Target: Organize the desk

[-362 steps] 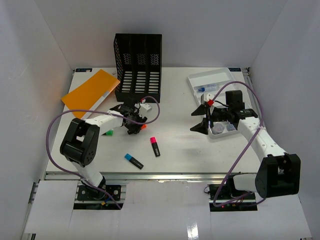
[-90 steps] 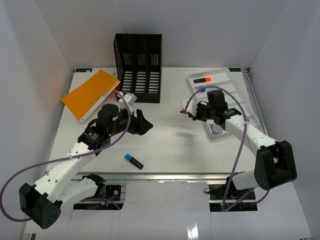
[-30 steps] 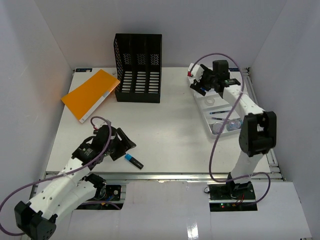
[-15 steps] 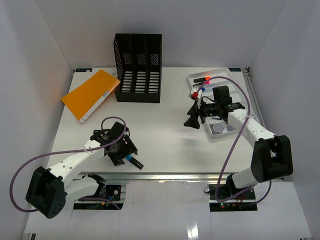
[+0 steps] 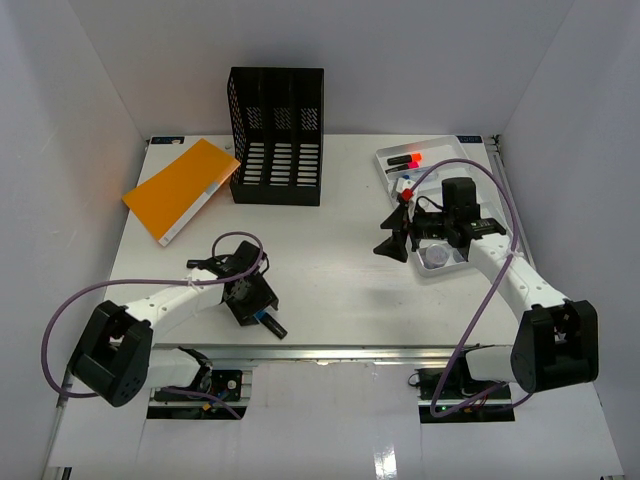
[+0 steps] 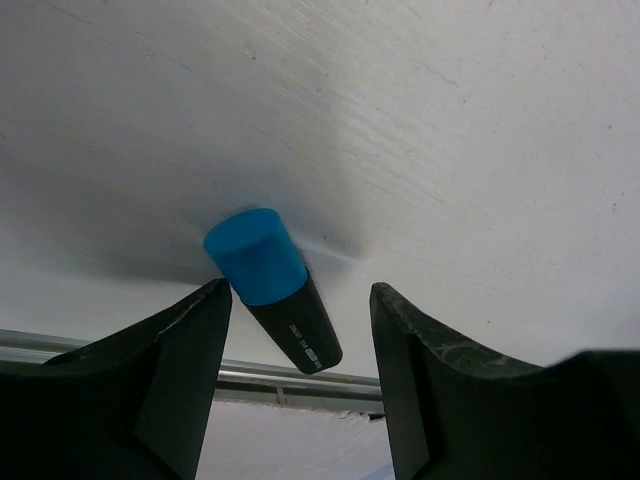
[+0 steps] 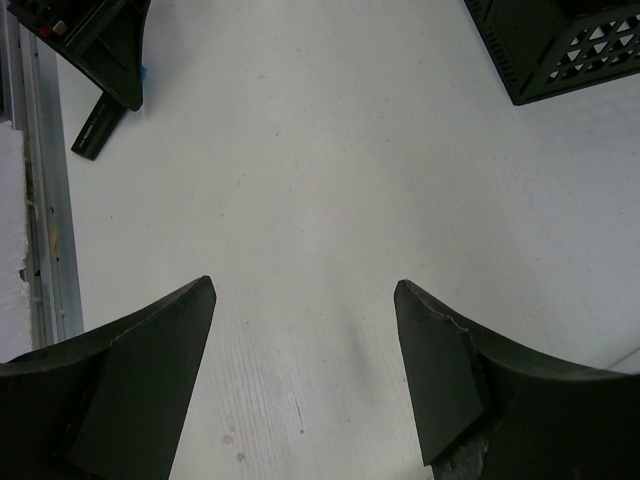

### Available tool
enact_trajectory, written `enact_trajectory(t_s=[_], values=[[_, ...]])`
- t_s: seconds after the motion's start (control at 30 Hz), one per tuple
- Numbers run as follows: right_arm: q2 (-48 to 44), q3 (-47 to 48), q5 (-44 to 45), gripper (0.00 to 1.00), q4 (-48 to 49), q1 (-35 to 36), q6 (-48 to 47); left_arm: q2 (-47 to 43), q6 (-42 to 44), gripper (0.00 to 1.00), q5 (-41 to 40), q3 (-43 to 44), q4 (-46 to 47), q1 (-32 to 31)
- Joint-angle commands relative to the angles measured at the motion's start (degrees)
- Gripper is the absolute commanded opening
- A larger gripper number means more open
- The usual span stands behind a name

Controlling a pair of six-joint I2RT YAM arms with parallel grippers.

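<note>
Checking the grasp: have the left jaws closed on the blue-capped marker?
No, the left gripper has its jaws apart, the blue-capped marker lying on the desk between them.

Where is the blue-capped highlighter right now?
In the top view the blue-capped highlighter lies on the desk at the near left, close to the metal rail, beneath the left gripper; the left wrist view shows it between the open jaws.
</note>
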Motion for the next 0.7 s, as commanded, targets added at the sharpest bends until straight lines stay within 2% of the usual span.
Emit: enact_trajectory(t_s=[0.0,0.1,0.2,0.6,0.67], values=[[-1.86,-0.65,-2.65,0.79,2.72,-0.43,0.66,-0.39,-1.28,0.62,0.47,-1.07,2.6,0.08],[-2.04,-0.92,-2.56,0.79,2.99,-0.6,0.66,-0.13,-1.1,0.56,0.47,-1.16,3.16,0.08],[-2.25,-1.14,-2.78,0.79,3.14,-0.67,0.73,0.45,-0.74,0.54,0.47,-1.16,3.66,0.01],[-3.69,-2.66,-3.25,0.79,4.3,-0.78,0.58,7.25,2.99,0.53,3.35,0.06,6.72,0.08],[-3.92,-2.89,-3.33,0.79,4.31,-0.78,0.5,8.2,3.81,0.49,3.58,0.5,6.96,0.08]])
